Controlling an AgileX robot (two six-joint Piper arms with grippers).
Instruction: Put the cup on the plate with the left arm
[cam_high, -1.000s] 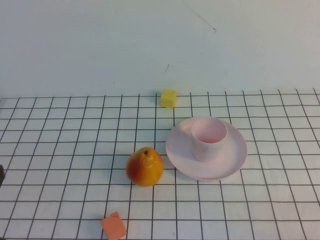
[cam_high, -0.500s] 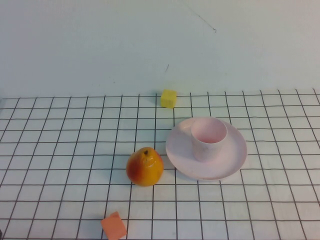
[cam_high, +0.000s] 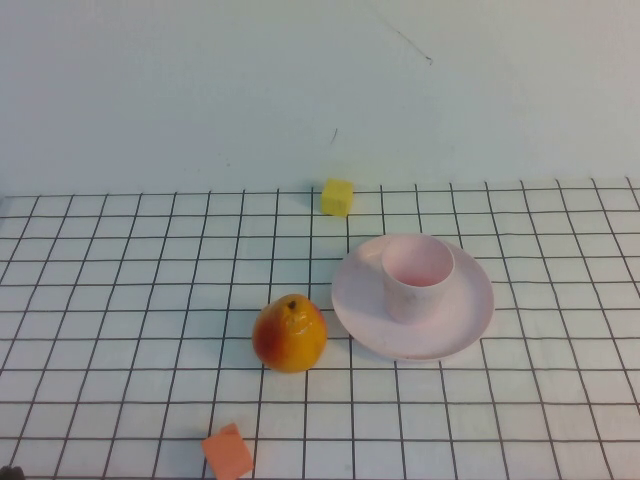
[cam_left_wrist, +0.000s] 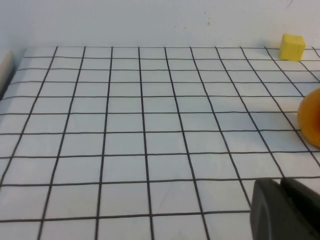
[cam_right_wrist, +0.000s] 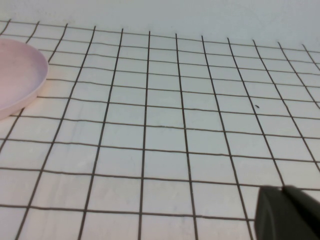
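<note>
The pale pink cup stands upright on the pale pink plate, right of the table's middle in the high view. Nothing holds it. My left gripper is shut and empty, low over the grid cloth at the near left, far from the cup; only a dark sliver of that arm shows at the high view's bottom left corner. My right gripper is shut and empty over the cloth to the right of the plate, whose rim shows in the right wrist view.
An orange-yellow pear stands just left of the plate; its edge shows in the left wrist view. A yellow cube sits near the back wall and also shows in the left wrist view. An orange cube lies at the front.
The dark bit of the left arm at the high view's left edge has drawn back toward the bottom left corner. Cup, plate and the other things have not moved.
</note>
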